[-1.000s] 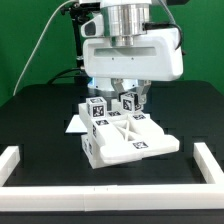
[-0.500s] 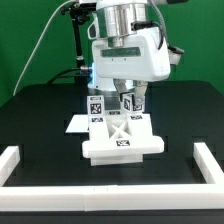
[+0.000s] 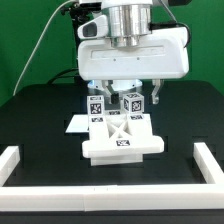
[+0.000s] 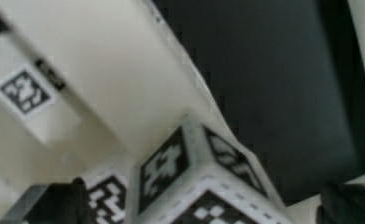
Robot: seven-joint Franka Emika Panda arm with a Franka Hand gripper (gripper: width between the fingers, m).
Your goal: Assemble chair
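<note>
On the black table point(image 3: 40, 120), mid-scene, sits the chunky matte-white chair point(image 3: 122, 143), blocky with square tags. Gripper point(image 3: 126, 101) hangs spread wide above it, grasping nothing; fingertips in plain view on either side of the right tagged post.

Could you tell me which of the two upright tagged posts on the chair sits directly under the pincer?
The post on the exterior view's right: it stands between the open pincer fingers, while the other post stands off to one side.

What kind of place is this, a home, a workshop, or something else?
Most likely a robotics lab test bench. A robot arm's gripper hangs over a black table fenced by a low white border rail, and the white chair pieces carry black-and-white square tags for camera tracking.
</note>
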